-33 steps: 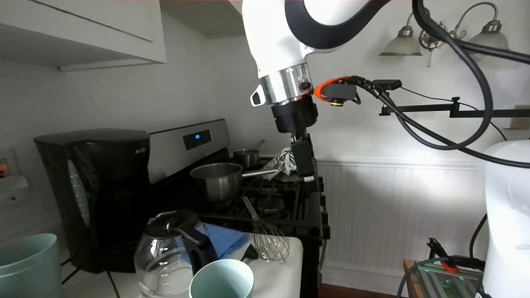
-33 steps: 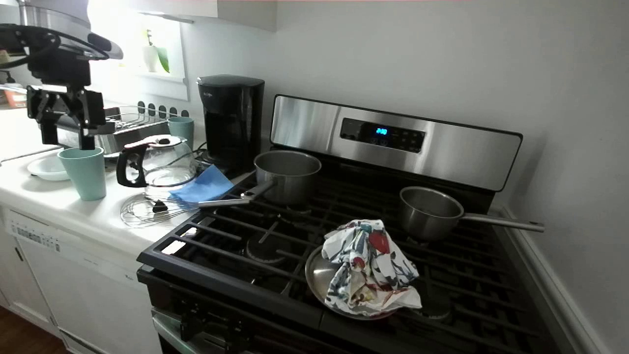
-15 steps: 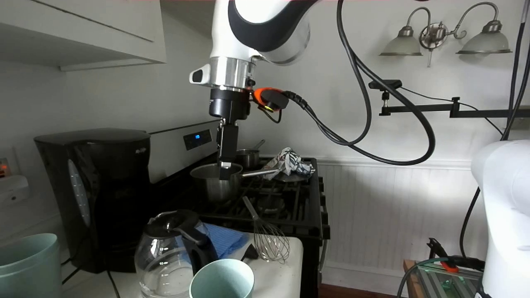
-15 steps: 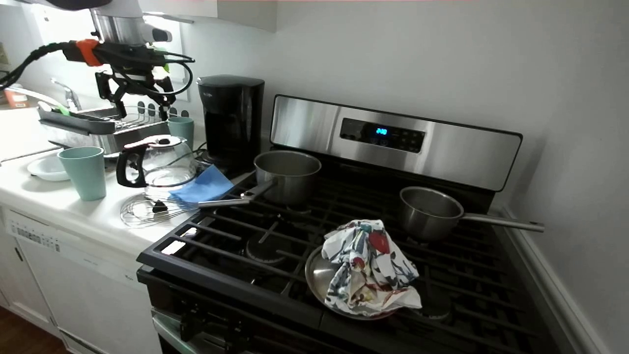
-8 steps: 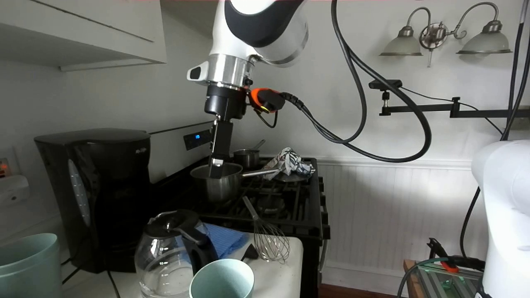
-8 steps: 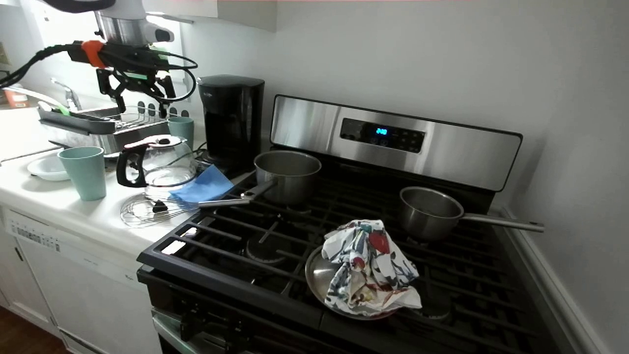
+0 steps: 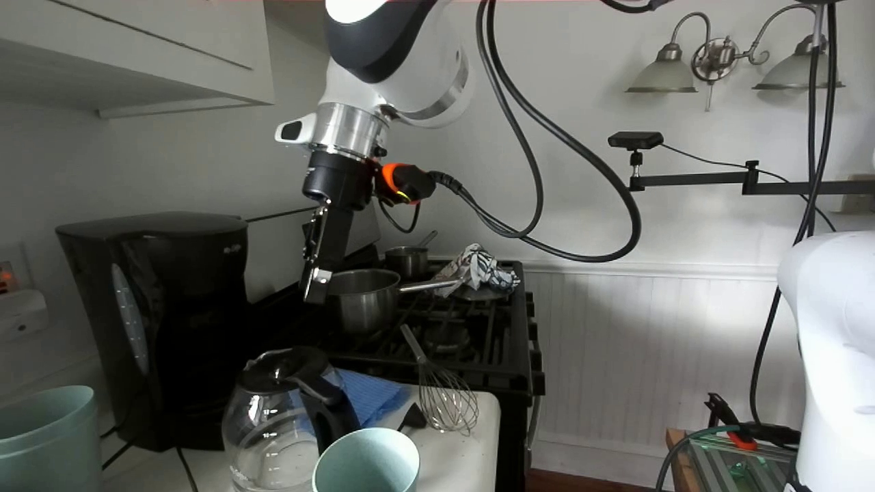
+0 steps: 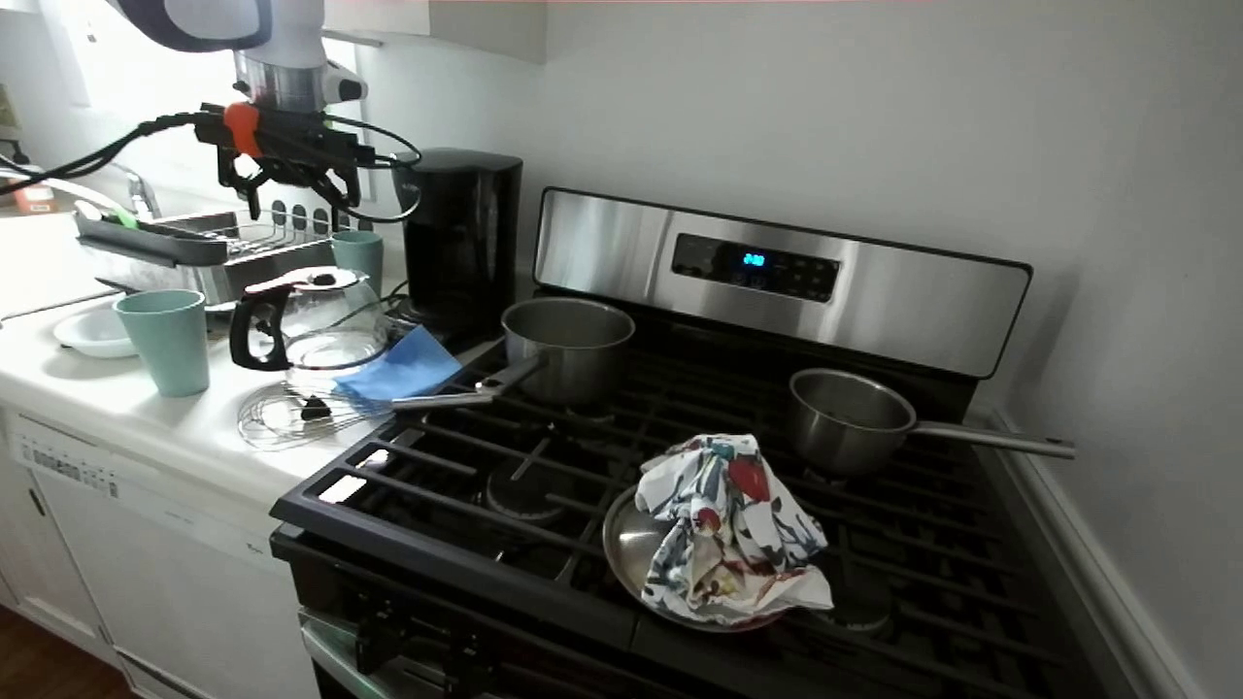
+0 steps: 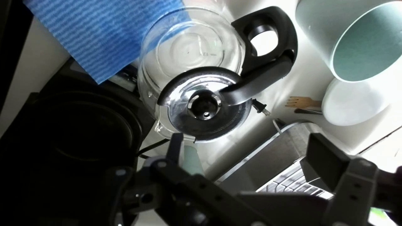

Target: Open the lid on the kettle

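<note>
White countertop (image 7: 472, 465); glass carafe (image 9: 188, 50); lid (image 9: 205, 119), lever (image 9: 257, 82) at its wrist-view two o'clock; gripper (image 9: 249, 152) stands wide, best centred over lever before descent.

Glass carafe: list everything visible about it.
The glass carafe is clear and round-bellied, with a spout and a black, plastic-looking handle. Its black lid, round with a central recess, looks closed. The carafe stands upright on the white countertop, no liquid visible. A blue cloth lies beside it, contact unclear; the open gripper hangs above, not touching.
</note>
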Controlling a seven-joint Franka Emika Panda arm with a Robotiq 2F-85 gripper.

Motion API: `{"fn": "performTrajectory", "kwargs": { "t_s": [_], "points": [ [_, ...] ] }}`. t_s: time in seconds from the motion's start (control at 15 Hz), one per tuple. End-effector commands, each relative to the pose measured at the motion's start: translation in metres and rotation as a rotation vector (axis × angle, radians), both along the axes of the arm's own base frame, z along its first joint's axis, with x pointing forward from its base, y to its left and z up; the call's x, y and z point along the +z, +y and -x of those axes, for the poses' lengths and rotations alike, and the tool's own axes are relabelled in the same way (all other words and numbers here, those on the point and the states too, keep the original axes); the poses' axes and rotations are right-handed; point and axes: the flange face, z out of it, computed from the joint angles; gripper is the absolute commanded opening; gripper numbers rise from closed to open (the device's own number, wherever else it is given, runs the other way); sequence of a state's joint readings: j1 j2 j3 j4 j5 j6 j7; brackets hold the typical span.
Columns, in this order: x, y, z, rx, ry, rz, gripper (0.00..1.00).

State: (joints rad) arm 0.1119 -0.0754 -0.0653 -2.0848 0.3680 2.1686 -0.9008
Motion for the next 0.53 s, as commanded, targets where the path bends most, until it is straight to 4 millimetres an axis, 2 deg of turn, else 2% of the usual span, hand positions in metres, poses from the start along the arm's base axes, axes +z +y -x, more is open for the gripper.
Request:
{"fn": "performTrajectory", "kwargs": {
  "t_s": [0.0, 0.47],
  "points": [
    [-0.006, 0.009, -0.029, 0.078, 0.036, -0.025, 1.0],
    [-0.028, 0.019, -0.062, 0.133, 0.118, -0.021, 1.0]
  ]
}}
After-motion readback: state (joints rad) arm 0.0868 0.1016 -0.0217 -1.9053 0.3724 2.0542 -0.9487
